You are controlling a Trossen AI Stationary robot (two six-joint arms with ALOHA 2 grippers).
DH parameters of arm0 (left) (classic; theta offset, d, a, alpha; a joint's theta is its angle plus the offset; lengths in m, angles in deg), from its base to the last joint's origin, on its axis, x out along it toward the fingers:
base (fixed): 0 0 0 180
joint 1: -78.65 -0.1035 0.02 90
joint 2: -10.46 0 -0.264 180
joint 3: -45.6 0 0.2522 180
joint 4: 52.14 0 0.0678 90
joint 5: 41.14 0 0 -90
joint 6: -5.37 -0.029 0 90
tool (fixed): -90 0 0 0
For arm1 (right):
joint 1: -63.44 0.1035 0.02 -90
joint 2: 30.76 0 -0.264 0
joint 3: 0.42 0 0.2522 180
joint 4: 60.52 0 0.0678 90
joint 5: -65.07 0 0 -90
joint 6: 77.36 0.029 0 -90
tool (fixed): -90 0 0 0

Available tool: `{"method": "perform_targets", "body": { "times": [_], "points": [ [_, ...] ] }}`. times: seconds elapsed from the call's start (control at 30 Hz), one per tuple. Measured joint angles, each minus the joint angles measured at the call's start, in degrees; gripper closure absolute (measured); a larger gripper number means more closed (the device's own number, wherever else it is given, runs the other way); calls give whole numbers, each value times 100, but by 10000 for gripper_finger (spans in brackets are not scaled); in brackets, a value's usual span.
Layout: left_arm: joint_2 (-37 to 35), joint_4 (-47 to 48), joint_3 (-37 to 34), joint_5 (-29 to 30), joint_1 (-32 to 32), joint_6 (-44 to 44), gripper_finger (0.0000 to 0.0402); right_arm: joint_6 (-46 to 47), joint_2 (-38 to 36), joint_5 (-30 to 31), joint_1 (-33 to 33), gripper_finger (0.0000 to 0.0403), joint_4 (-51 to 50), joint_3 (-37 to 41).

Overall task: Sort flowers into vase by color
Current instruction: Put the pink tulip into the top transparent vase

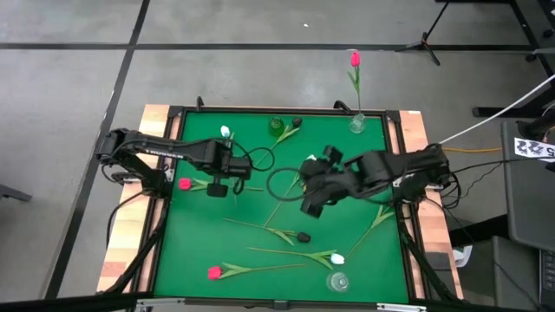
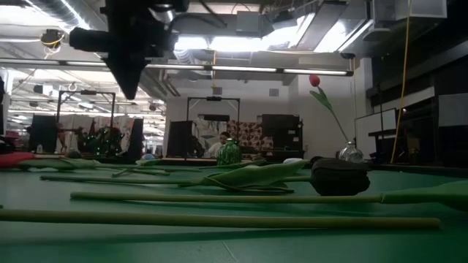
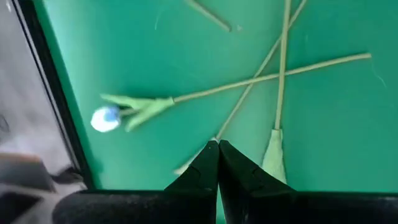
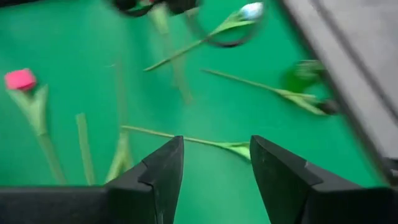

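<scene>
The glass vase (image 1: pixel 337 281) at the table's (image 1: pixel 199 234) near edge is taken as the landmark. It appears empty. A white tulip (image 1: pixel 337 258) lies just beside it with its stem running away to the left. A red tulip (image 1: pixel 214 273) lies farther to the left along the same edge. A black tulip (image 1: pixel 303 236) lies a little beyond the white one, towards the middle.

Beyond these, above the middle of the table, the right gripper (image 1: pixel 310 206) is held with its jaws apart and nothing between them. A thin stem with a leaf (image 4: pixel 236 148) is seen below it in the right wrist view. The step in hand is judged to be the pick of one loose flower.

For a good pick, a single stem should be chosen where it lies clear of the others. The jaws should be set across it, not along it. It should be taken near its middle, so that the head does not droop and the cut end can be steered into a narrow neck.

Well to the left of the landmark and farther off, the left gripper (image 1: pixel 217 189) waits with its jaws closed on nothing. Crossed stems lie under it.

At the far edge, a green vase (image 1: pixel 277 127) stands opposite the landmark. To its right, a clear vase (image 1: pixel 356 124) already holds a red tulip (image 1: pixel 355 59). Red heads are best carried there.
</scene>
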State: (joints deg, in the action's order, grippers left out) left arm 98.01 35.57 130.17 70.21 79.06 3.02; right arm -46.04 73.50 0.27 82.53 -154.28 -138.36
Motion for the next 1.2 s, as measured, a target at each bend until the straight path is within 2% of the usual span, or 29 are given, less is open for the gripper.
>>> {"method": "perform_targets", "body": {
  "times": [0.1,0.17,0.27,0.6,0.73,0.9,1.07,1.2],
  "points": [
    [-5,-164,-244,-233,-165,395,400,-166,6,-446,2,217,322,274],
    [-58,-500,-465,-600,-306,502,396,-250,1,-650,2,217,524,412],
    [-186,-832,-758,-1039,-469,424,370,-335,6,-828,2,216,645,495],
    [-260,-1323,-1560,-1243,-496,385,195,-391,-5,-941,2,216,665,484],
    [-257,-1407,-1899,-1506,-479,497,149,-474,-5,-939,2,216,664,484],
    [-257,-1739,-2302,-1506,-486,636,136,-575,-5,-939,2,216,657,484],
    [-256,-2270,-2709,-1541,-519,545,143,-615,-5,-932,2,216,653,484],
    [-251,-2429,-2937,-1822,-585,547,159,-615,-5,-930,2,216,644,484]
  ]
}}
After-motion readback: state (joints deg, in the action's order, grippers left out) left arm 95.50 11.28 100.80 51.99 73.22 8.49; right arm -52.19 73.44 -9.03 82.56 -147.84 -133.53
